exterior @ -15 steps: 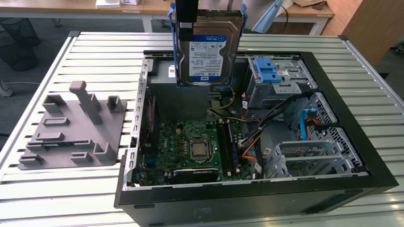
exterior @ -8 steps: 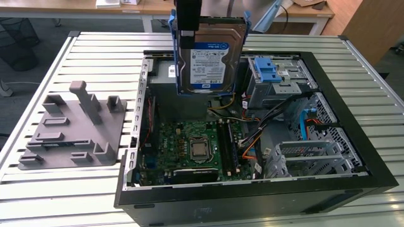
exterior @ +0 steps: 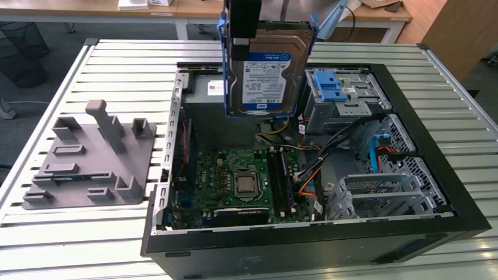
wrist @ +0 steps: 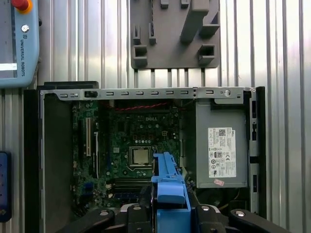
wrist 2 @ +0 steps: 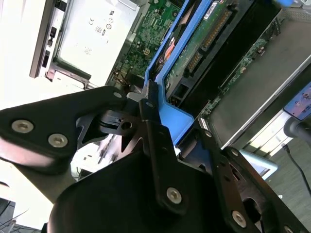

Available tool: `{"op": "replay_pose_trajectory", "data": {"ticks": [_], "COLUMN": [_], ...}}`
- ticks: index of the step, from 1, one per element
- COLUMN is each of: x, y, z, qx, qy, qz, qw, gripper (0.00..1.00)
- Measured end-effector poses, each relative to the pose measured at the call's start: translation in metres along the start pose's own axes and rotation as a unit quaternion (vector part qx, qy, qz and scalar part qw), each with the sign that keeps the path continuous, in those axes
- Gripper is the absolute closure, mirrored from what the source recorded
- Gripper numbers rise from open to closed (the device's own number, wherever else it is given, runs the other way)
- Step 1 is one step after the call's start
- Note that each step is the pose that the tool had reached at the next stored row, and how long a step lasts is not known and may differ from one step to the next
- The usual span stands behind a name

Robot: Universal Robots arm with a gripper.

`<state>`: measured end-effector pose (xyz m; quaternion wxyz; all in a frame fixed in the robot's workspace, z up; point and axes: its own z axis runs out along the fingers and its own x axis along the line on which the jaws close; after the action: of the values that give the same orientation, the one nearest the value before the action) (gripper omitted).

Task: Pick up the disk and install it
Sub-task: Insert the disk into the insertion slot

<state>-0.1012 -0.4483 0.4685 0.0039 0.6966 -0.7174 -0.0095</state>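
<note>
In the exterior view the disk (exterior: 269, 73), a silver hard drive with a white-and-blue label and blue side rails, hangs upright over the back of the open computer case (exterior: 435, 192). My gripper (exterior: 242, 35) is shut on its upper end. Its lower edge hovers above the grey power supply (exterior: 206, 87), beside the drive bay with a blue latch (exterior: 335, 87). The second wrist view has my gripper (wrist 2: 177, 128) clamped on the disk's blue rail (wrist 2: 170, 109), with the green circuit board (wrist 2: 204, 43) beyond. In the first wrist view, the disk (wrist: 167, 182) sticks out from my gripper (wrist: 167, 208) over the motherboard (wrist: 138, 145).
A grey moulded fixture (exterior: 86, 157) lies on the slatted metal table (exterior: 62, 245) at the exterior view's left of the case. Cables and a metal cage (exterior: 381, 192) crowd the case's right side. A pendant (wrist: 17, 43) rests beside the case in the first wrist view.
</note>
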Motion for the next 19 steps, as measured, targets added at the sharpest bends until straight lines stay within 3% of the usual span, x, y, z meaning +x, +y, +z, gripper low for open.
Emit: {"op": "replay_pose_trajectory", "data": {"ticks": [12,19], "x": [0.0145,0.0177], "y": [-0.0023,-0.0117], "z": [-0.0001,0.0001], "qx": [0.0,0.0], "qy": [0.0,0.0007], "qz": [0.0,0.0], "qw": [1.0,1.0], "gripper": [0.63,0.63]}}
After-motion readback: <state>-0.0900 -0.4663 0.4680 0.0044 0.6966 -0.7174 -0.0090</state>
